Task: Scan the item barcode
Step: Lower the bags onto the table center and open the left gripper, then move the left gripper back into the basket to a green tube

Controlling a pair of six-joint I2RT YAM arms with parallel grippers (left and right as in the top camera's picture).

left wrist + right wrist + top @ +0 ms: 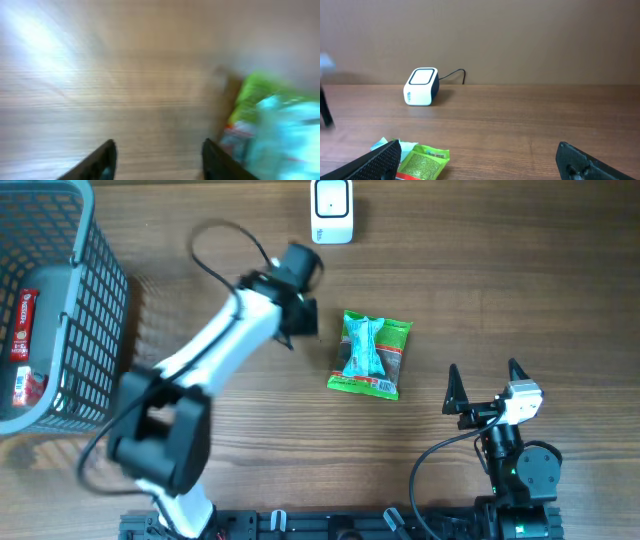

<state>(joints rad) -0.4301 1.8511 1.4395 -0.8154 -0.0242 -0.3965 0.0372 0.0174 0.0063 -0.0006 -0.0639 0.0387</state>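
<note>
Moving fast, empty and parted, beside the teal packet on the green crinkly plastic snack packet (370,355), the left gripper (157,150) is well above the table and clear of them; the right gripper (484,380) is idling, spread wide.

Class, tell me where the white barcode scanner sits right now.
Overhead, the scanner stands at the far edge of the table, near the middle, beyond the green snack packet.

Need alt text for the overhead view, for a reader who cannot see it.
A small teal packet lies on a green snack packet mid-table, with the left end effector open just beside it, not touching. A white scanner sits at the far edge, a grey basket on the left side, and the right end effector is open, apart.
</note>
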